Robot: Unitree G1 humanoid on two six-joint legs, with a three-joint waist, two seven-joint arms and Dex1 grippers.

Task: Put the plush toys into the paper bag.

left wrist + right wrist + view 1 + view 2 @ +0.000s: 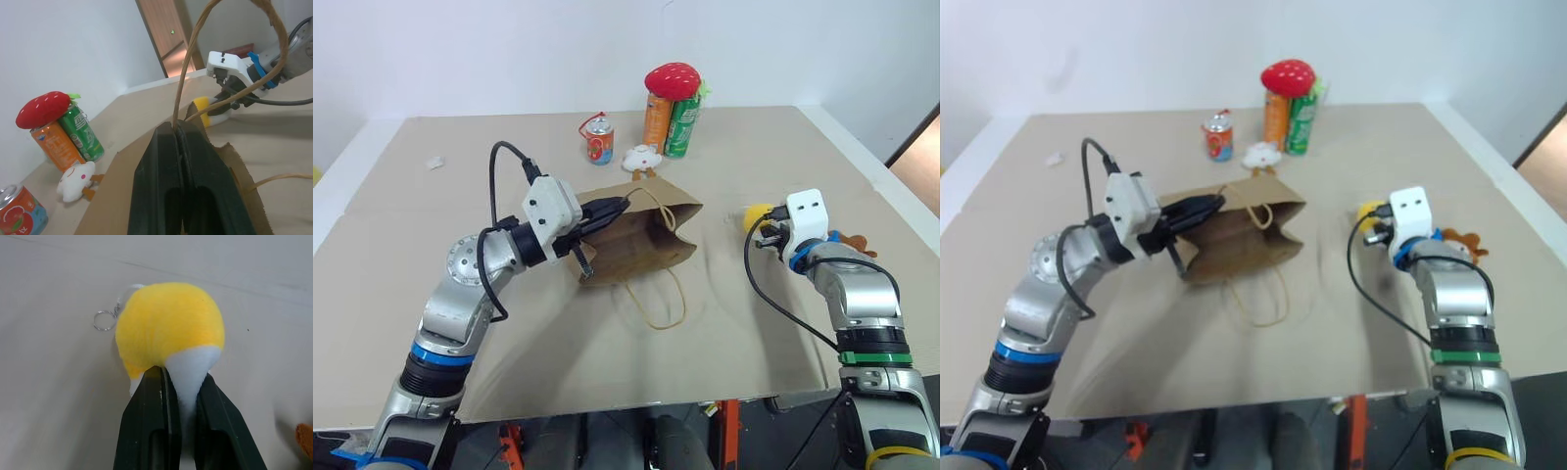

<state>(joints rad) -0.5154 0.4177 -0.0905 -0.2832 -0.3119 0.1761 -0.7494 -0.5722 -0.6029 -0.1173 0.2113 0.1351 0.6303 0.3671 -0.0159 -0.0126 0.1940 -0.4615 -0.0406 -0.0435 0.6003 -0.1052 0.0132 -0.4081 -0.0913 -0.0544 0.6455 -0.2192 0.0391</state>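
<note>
The brown paper bag [641,240] lies on its side mid-table, mouth toward me. My left gripper [176,128] is shut on its cord handle [188,73] at the rim, holding that edge up. The egg-shaped yellow and white plush toy [168,328] rests on the table at the right, and my right gripper [178,377] is shut on its white end. Just right of that wrist lies the brown monkey-like plush toy [858,243]. The bag's second handle [656,304] trails loose on the table.
At the back stand an orange can [657,122] and a green can [682,125] with a strawberry plush [672,80] on top. A red can [599,142] and a small white soft toy [642,157] sit nearby. A key ring [103,320] hangs from the yellow toy.
</note>
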